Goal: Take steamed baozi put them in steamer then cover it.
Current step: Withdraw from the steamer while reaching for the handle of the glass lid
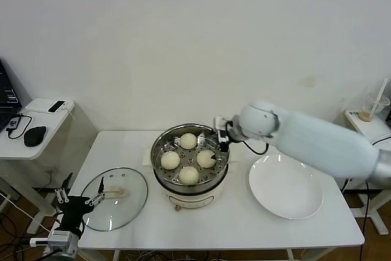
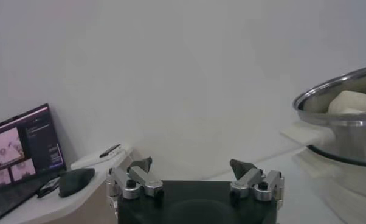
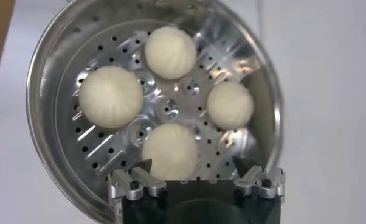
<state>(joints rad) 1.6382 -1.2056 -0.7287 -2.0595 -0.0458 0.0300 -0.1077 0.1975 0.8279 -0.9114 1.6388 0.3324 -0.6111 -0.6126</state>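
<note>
Buns, four smooth cream-white steamed baozi (image 1: pixel 189 158), sit apart on the perforated tray of the shiny round stainless-steel steamer (image 1: pixel 164 181) at table centre. At the pot's 2 o'clock rim, the right gripper (image 3: pixel 197 168) hovers with jaws spread wide, holding nothing. The left gripper (image 2: pixel 196 171), parked at 8 o'clock beside the round glass lid (image 1: pixel 130 205), is likewise spread wide and holds nothing.

Steamer (image 1: pixel 160 162) was shiny stainless steel w/ perforated tray; baozi (image 3: pixel 110 96) smooth, matt dough; lid (image 1: pixel 131 203) clear glass; plate (image 1: pixel 305 203) glossy white.
</note>
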